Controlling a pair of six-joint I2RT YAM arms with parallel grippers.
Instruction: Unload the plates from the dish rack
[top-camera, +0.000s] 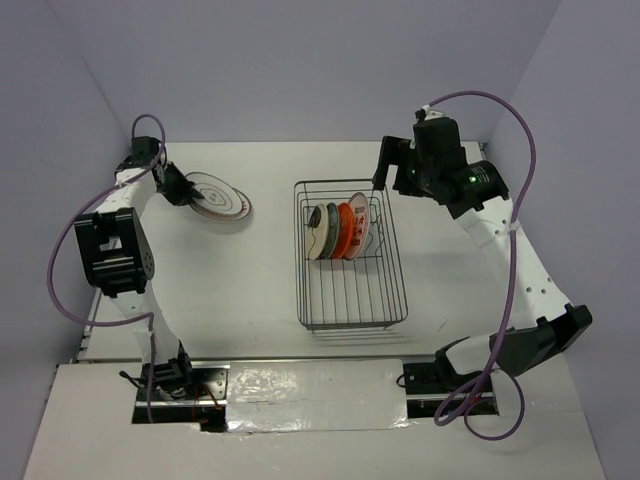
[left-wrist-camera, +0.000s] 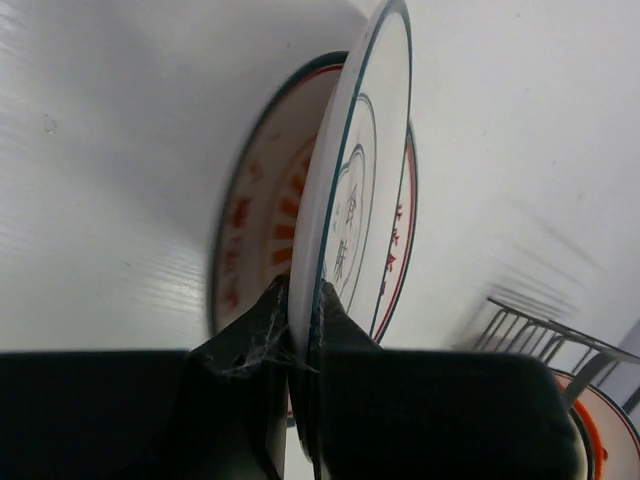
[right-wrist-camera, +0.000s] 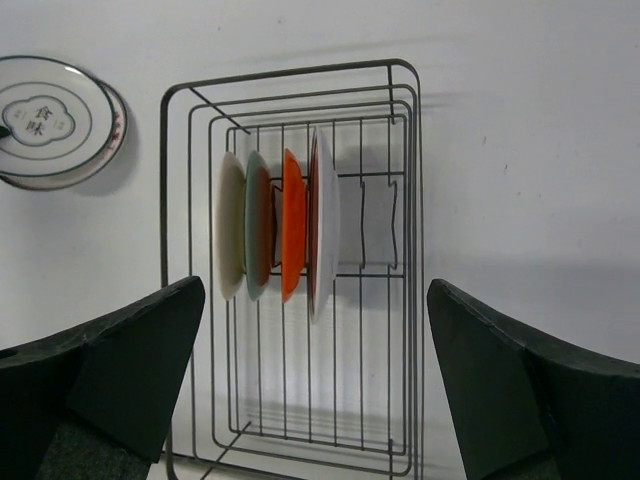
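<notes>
The grey wire dish rack (top-camera: 301, 262) stands mid-table with several plates upright in its far half: cream (right-wrist-camera: 230, 225), teal (right-wrist-camera: 257, 225), orange (right-wrist-camera: 292, 225) and white with red (right-wrist-camera: 323, 225). My left gripper (top-camera: 186, 191) is shut on the rim of a white plate with a teal edge (left-wrist-camera: 352, 190). It holds that plate close over a red-motif plate (left-wrist-camera: 262, 225) lying on the table left of the rack. My right gripper (top-camera: 392, 178) hovers open and empty above the rack's far end, its jaws wide apart (right-wrist-camera: 312, 300).
The two left plates (right-wrist-camera: 55, 120) lie about a plate's width from the rack's left wall (right-wrist-camera: 163, 200). Grey walls close in the table at the back and sides. The rack's near half holds only bare wires.
</notes>
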